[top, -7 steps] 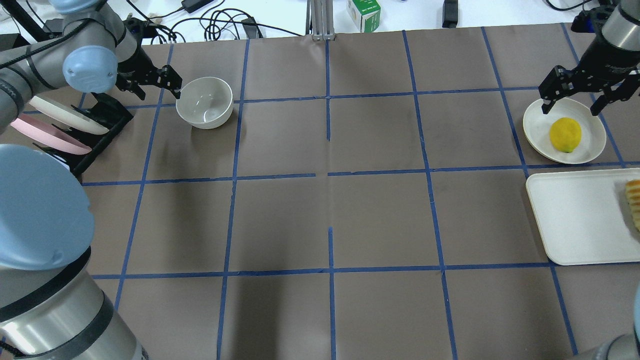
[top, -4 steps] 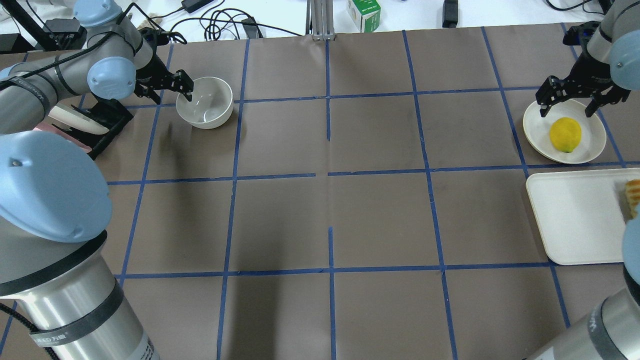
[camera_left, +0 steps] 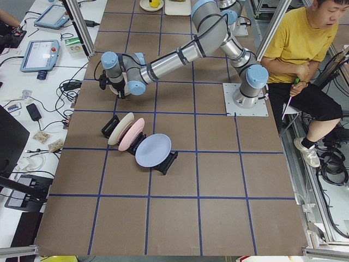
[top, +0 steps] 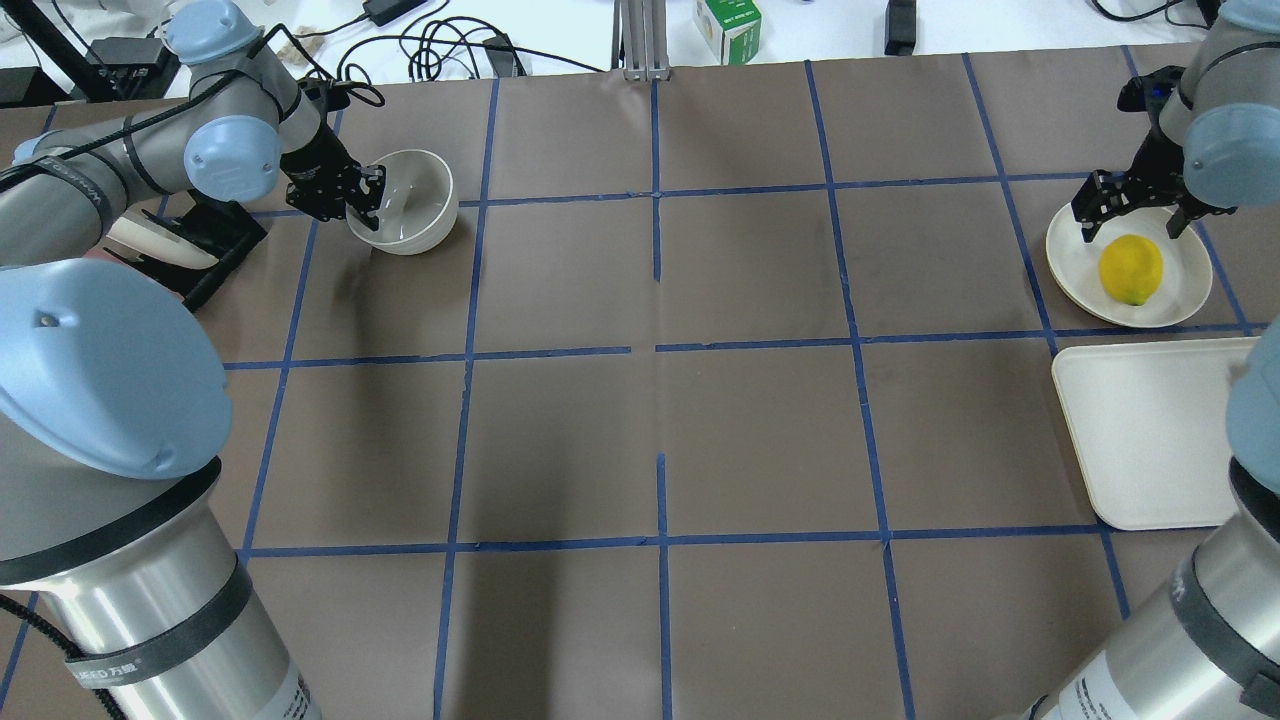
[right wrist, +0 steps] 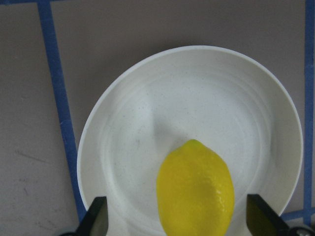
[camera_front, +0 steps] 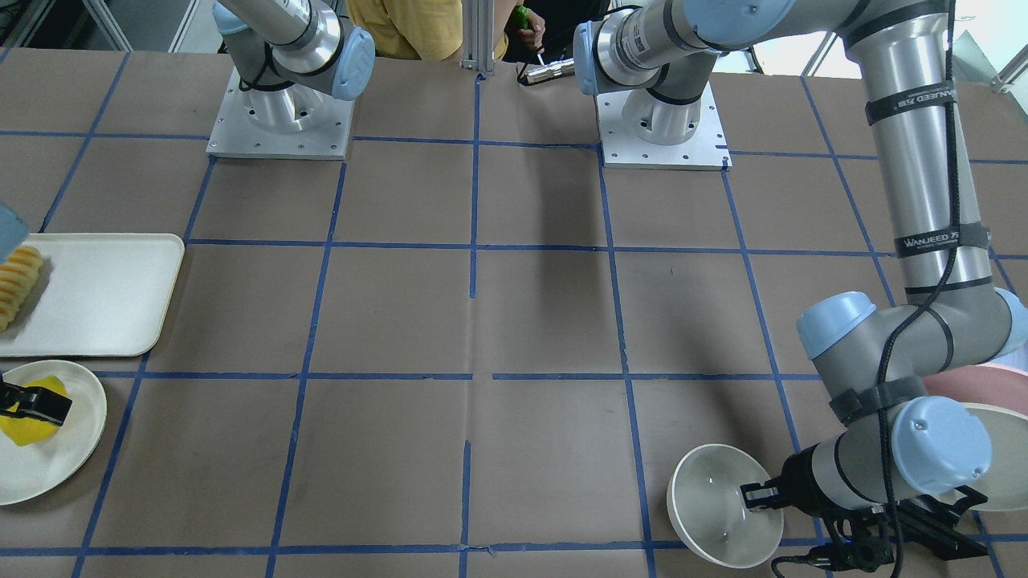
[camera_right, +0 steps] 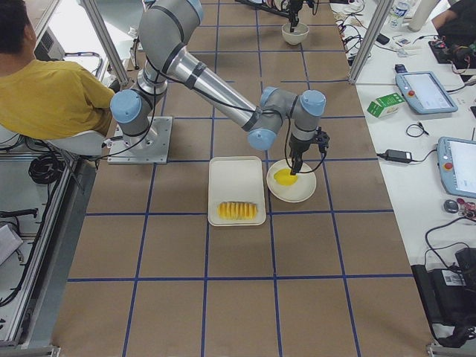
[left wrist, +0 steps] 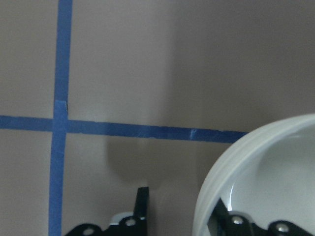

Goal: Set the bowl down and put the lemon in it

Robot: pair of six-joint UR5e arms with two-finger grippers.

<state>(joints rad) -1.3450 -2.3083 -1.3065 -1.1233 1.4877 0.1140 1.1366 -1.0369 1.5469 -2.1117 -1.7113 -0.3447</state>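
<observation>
The off-white bowl [top: 418, 205] stands at the far left of the table, and also shows in the front view [camera_front: 715, 506]. My left gripper [top: 365, 195] is closing and straddles the bowl's left rim. In the left wrist view one finger [left wrist: 141, 206] is outside the bowl [left wrist: 266, 177], with a gap to the wall, and the other is inside. The yellow lemon [top: 1131, 268] lies on a flat white plate [top: 1075, 250] at the far right. My right gripper [top: 1130, 222] is open just above it. In the right wrist view the lemon [right wrist: 195, 191] lies between the fingers [right wrist: 96, 219].
A white tray [top: 1140, 440] lies in front of the lemon's plate, with sliced ridged fruit [camera_front: 16, 285] on it. A black rack with upright plates [camera_left: 136, 144] stands left of the bowl. Cables and a small box [top: 728, 28] lie past the far edge. A person [camera_left: 305, 49] sits behind the robot.
My left gripper moved onto the bowl's rim, one finger inside, and the bowl shifted slightly left. My right gripper came lower and closer over the lemon.
</observation>
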